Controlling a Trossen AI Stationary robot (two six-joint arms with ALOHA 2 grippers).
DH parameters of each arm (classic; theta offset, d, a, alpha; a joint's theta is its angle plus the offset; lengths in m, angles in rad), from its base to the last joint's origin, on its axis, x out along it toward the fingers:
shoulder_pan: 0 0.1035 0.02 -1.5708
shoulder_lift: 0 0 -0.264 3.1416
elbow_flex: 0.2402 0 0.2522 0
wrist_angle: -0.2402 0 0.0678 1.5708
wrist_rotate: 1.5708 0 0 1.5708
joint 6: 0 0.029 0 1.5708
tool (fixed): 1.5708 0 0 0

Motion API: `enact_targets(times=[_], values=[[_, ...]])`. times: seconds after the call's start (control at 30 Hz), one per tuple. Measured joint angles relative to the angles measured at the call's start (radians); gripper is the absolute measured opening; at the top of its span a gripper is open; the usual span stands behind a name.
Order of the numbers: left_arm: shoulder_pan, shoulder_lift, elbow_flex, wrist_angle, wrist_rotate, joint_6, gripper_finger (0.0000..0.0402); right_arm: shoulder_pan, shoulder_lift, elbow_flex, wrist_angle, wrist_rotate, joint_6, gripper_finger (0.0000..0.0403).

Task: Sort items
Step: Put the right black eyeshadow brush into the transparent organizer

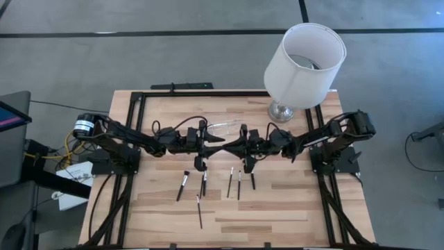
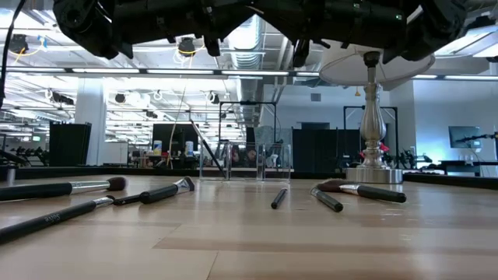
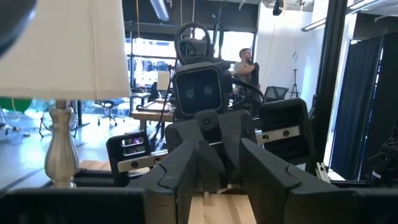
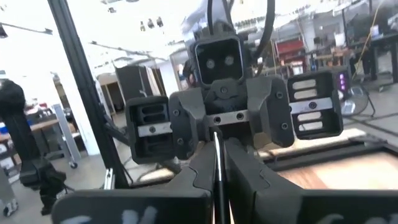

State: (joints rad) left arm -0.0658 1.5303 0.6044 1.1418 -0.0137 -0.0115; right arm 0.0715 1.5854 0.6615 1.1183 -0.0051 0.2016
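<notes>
- The right end effector (image 1: 236, 143) is hovering over the middle of the light wooden bench (image 1: 295, 208), its fingers pinching shut on one slim black-handled makeup brush (image 4: 217, 177).
- The left end effector (image 1: 209, 142) is facing it nose to nose, fingers standing apart; whether they are touching that brush is hard to tell.
- The other thin black makeup brushes (image 1: 230, 182) are lying scattered on the bench just in front of both end effectors.
- A white-shaded lamp with a silvery base (image 1: 304, 59) and a small clear plastic container (image 2: 245, 162) are standing towards the back.
- A person (image 3: 247, 62) is standing in the workshop beyond.
- The held brush's bristle end is hidden.
</notes>
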Motion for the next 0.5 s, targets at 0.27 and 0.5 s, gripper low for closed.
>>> enact_targets(times=[0.27,0.5], values=[[0.0,-0.054,-0.003,-0.058,0.0,0.033,0.0122,0.0,-0.006,0.006,0.092,-0.049,-0.025,0.001],[0.0,-0.054,-0.003,-0.056,0.0,0.041,0.0122,0.0,-0.005,0.004,0.049,-0.048,-0.026,0.0014]])
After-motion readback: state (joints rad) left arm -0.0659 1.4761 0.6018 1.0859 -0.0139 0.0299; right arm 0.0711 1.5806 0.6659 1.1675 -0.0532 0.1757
